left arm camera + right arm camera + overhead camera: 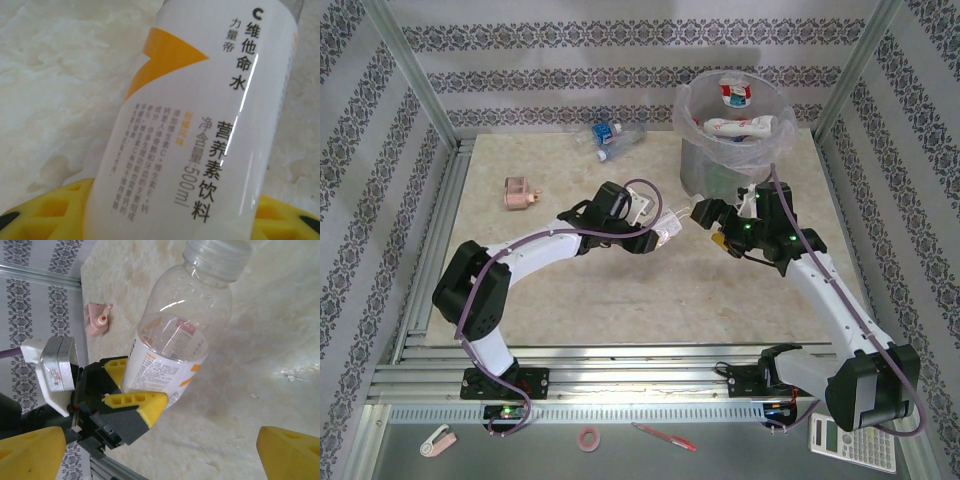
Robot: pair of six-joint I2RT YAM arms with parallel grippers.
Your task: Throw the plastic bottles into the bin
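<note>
While your left gripper (pixel 134 385) is clamping its yellow fingers (pixel 145 405) on the labelled lower body of the clear plastic bottle with the white and orange label (pixel 175 340), you are holding it clear of the pale marbled table (pixel 570 300), tilted, with its capped neck pointing away from that gripper. The low hold is leaving the shoulder and neck bare, which looks deliberate, since it is giving the other arm somewhere to take hold.

Your right gripper (pixel 161 440) is facing that bare end with its jaws standing wide apart and touching nothing, the bottle lying in line with the gap between them. You appear to be setting up a handover, and the reason seems plain. The round translucent grey bin lined with a clear bag (pixel 705 165) is standing at the far right of the table, just beyond the right gripper and an awkward stretch for the left arm.

Two bottles with red and white labels (pixel 740 127) are already lying inside the bin. A small cluster of clear bottles with blue labels (pixel 610 135) is waiting at the far edge, left of the bin, so the job looks only partly done. The small pinkish boxy object (pixel 520 192) is sitting well apart on the left and is no concern of yours.
</note>
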